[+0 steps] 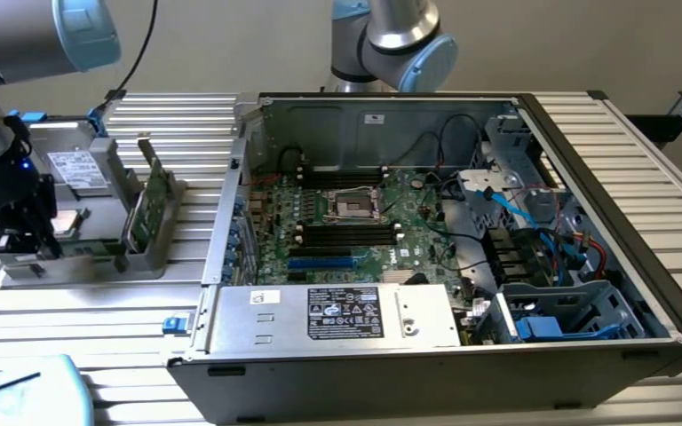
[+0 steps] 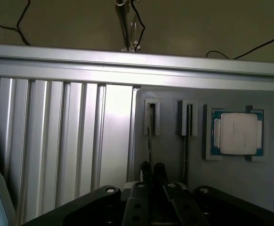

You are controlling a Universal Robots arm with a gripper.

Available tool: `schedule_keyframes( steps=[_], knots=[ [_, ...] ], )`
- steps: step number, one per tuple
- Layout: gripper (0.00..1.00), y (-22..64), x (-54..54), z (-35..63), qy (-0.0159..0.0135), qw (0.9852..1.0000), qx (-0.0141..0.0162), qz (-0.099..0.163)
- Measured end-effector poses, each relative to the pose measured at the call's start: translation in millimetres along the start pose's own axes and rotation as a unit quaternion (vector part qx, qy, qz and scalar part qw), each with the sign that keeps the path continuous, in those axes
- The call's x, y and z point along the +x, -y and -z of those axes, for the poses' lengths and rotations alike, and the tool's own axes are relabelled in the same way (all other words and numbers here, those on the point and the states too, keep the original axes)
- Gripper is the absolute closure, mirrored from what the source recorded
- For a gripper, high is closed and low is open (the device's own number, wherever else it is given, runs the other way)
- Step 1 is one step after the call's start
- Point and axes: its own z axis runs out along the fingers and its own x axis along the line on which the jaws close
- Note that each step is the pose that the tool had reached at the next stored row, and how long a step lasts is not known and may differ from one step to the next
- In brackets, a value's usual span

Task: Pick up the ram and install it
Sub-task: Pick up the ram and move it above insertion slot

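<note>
- gripper [image 1: 15, 241] sits low at the end of the grey parts holder [image 1: 139, 262] that lies on the exterior view's left, right down at holder level.
- in the wrist view the gripper [image 2: 151, 173] has its fingertips [image 2: 144, 170] drawn nearly together. The thin edge of the ram [image 2: 149, 146] runs straight into the narrow gap, so it reads as clamped on the ram.
- the ram is held on edge by the gripper, lifted out of its slot in the holder [image 2: 174, 160]. Its long axis runs from above its slot clip on the holder towards the gripper, and the jaws cross its thin side.
- a second thin stick [image 2: 186, 150] stands in the holder just beside the ram and parallel to it, outside the jaws.
- processor chip [image 2: 236, 133] lies flat in the holder past that second stick.
- expansion card [image 1: 146, 209] stands upright at the holder's end nearer the case.
- computer case [image 1: 353, 124] lies open on the holder's side towards the exterior view's right. Its black memory slots [image 1: 341, 232] are well apart from the holder.
</note>
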Motion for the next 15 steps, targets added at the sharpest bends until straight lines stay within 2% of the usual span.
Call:
schedule_keyframes(
  steps=[6,10,15],
  knots=[
    [0.85,-0.4,0.0,8.3,0.0000,1.0000,0.0000,-0.001],
    [0.85,-1.2,0.0,21.7,0.0001,1.0000,-0.0001,-0.001],
    [0.85,-1.0,0.1,43.7,0.0001,1.0000,-0.0001,-0.001]
  ],
)
